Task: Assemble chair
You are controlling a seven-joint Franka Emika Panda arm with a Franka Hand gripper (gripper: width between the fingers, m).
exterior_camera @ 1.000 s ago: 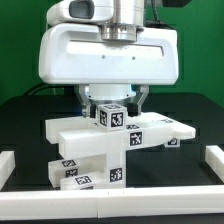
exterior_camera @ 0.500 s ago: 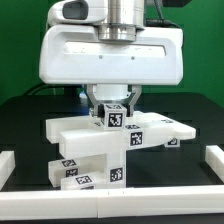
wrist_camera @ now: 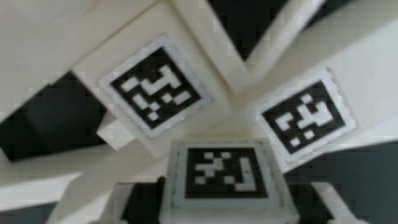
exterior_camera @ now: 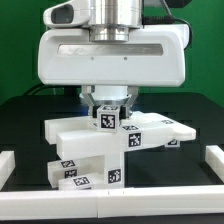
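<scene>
The chair is a cluster of matte white tagged parts in the middle of the black table. A wide flat slab [exterior_camera: 150, 131] lies across the top of it. Lower blocks [exterior_camera: 85, 172] reach toward the exterior view's left. A short upright post [exterior_camera: 108, 119] with a tag stands at the slab's centre. My gripper [exterior_camera: 108, 110] comes straight down on this post and is shut on it. In the wrist view the post's tagged face [wrist_camera: 222, 168] fills the space between the two dark fingers [wrist_camera: 146, 197]. Two more tagged white faces [wrist_camera: 157, 88] lie beyond it.
Plain white border rails lie at the exterior view's left [exterior_camera: 8, 165], right [exterior_camera: 214, 163] and front [exterior_camera: 110, 208]. The gripper's large white body [exterior_camera: 110, 55] hides part of the green backdrop behind the table.
The fingers have closed in onto the upright post. The post and gripper have shifted slightly toward the exterior view's left.
</scene>
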